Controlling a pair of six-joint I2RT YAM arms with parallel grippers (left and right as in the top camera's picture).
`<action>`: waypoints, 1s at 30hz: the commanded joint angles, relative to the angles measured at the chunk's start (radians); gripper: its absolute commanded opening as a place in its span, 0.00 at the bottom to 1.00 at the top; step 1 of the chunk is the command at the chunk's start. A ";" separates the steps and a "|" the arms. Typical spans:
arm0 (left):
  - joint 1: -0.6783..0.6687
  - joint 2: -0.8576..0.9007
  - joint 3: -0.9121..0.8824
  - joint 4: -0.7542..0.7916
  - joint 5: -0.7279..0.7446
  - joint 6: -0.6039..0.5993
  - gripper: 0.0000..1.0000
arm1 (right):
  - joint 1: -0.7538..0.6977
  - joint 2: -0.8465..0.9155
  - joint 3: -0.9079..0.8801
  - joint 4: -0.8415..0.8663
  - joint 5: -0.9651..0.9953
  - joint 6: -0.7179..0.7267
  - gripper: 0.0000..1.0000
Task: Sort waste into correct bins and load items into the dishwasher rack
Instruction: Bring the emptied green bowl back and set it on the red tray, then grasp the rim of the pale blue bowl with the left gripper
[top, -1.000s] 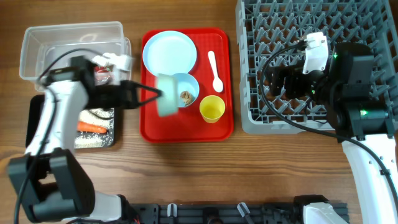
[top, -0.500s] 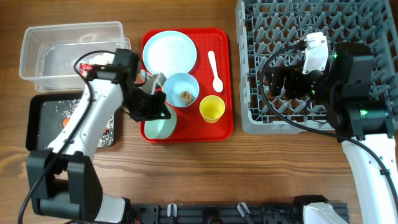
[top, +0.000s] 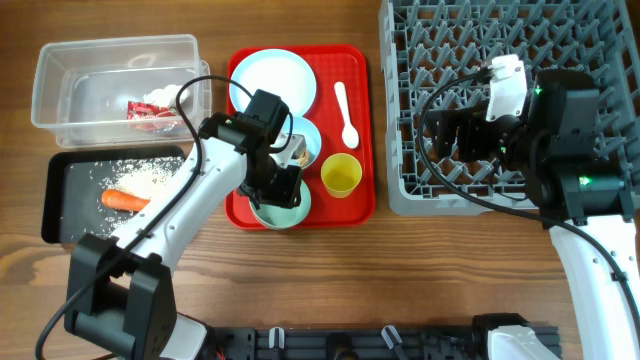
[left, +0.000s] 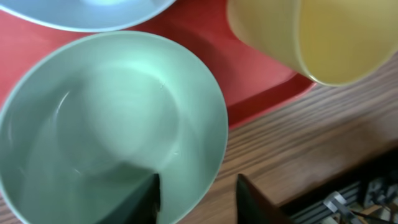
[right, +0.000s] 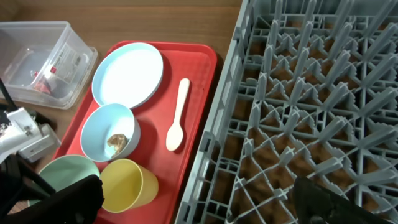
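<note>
Desk (top: 300, 280) tub (top: 60, 80) holds wrapper (top: 145, 108), black tray (top: 55, 195) carrot (top: 125, 199). Left hand (left: 196, 199), parted, straddles a bowl (left: 112, 124) rim; scrap (right: 116, 142) just beyond it, rack (right: 298, 93) bare under wide right hand (right: 199, 202).

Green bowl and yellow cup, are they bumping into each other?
Apart. The left wrist view shows a strip of the red tray plainly between the green bowl and the yellow cup.

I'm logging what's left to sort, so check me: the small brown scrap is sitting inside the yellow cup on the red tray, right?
Not quite: the brown scrap is not in the yellow cup. It sits inside the pale blue bowl beside the cup. That bowl is on the red tray, so the rest of your statement holds. The right wrist view shows it most clearly.
</note>
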 joint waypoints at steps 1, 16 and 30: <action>0.005 0.011 -0.003 0.008 -0.043 0.000 0.47 | -0.003 0.006 0.010 -0.006 -0.008 0.004 1.00; 0.008 0.023 0.208 0.171 -0.131 0.079 0.68 | -0.003 0.006 0.010 -0.009 -0.008 0.005 1.00; -0.051 0.227 0.208 0.338 -0.119 0.076 0.55 | -0.003 0.008 0.010 -0.010 -0.009 0.005 1.00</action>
